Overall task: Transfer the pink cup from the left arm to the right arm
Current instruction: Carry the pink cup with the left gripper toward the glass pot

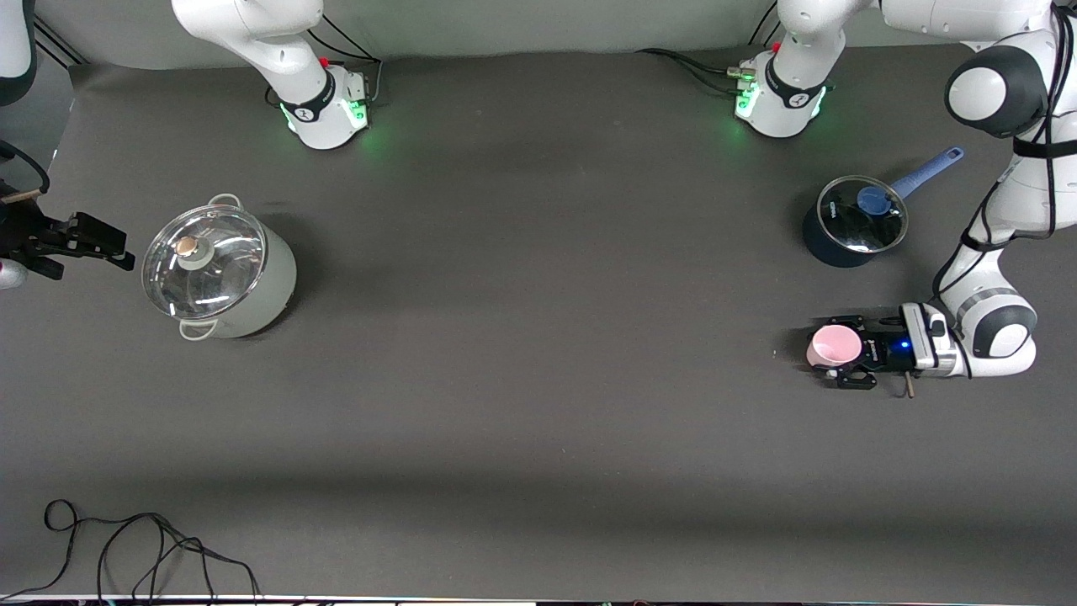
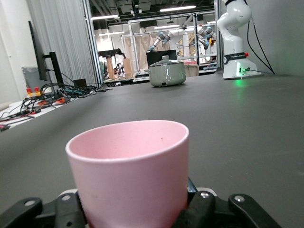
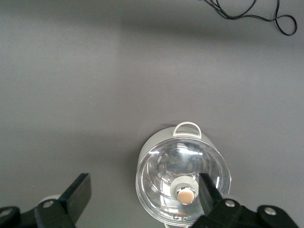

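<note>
The pink cup (image 1: 833,346) stands upright between the fingers of my left gripper (image 1: 844,354), at the left arm's end of the table, nearer the front camera than the blue saucepan. The gripper lies level, low at the table, and is shut on the cup. In the left wrist view the cup (image 2: 130,175) fills the foreground and the fingers (image 2: 202,206) press its sides. My right gripper (image 1: 114,244) hangs open and empty in the air at the right arm's end, beside the grey-green pot. Its wrist view shows its wide-apart fingers (image 3: 80,187) over the table and the pot's lid.
A grey-green pot (image 1: 220,273) with a glass lid stands at the right arm's end; it also shows in both wrist views (image 2: 166,73) (image 3: 183,183). A dark blue saucepan (image 1: 854,223) with a glass lid stands near the left arm. A black cable (image 1: 143,547) lies by the front edge.
</note>
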